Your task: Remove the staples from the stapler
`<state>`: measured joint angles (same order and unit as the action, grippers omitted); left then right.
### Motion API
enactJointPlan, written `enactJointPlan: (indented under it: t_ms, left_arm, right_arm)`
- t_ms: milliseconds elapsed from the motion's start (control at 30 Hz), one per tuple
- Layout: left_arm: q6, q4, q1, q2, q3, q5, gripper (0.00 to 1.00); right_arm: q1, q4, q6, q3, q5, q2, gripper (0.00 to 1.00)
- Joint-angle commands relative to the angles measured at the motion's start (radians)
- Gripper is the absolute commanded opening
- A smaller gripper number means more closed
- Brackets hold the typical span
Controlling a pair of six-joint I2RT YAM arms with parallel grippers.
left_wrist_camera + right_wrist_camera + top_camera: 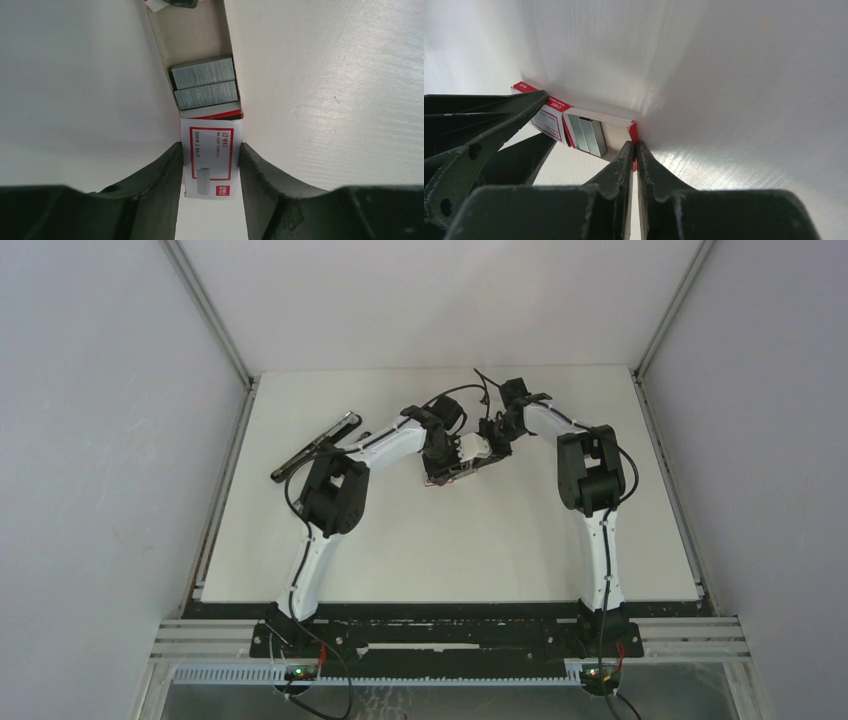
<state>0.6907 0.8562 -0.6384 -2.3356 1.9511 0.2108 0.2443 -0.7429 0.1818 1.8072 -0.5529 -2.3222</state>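
Observation:
The black-and-silver stapler (315, 447) lies at the table's far left, clear of both arms. At mid-table a red-and-white staple box (452, 478) is drawn open. My left gripper (210, 150) is shut on its printed sleeve (211, 165), one finger on each side. The cardboard tray (192, 40) sticks out of the sleeve. In it lie the silver-grey staples (205, 82) as two strips side by side. My right gripper (634, 147) is shut on the tray's red end flap (633, 131). The staples (589, 135) also show in the right wrist view.
White table (450, 550) with grey walls on the left, right and back. The left arm's elbow (335, 490) stands just right of the stapler. The right arm's elbow (590, 472) stands on the right side of the table.

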Motion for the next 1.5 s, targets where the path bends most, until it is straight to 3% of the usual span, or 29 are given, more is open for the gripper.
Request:
enactJointPlan:
  t_ms: [0,1467]
  left_arm:
    - [-0.006,0.007,-0.006,-0.009,0.009,-0.009,0.49]
    - [-0.135,0.002,-0.007,-0.009,0.003,0.020,0.51]
  right_arm:
    - [-0.011,0.013,0.000,-0.002,0.065,0.022,0.05]
    - [0.018,0.050,0.075,-0.025,0.061,0.041,0.05]
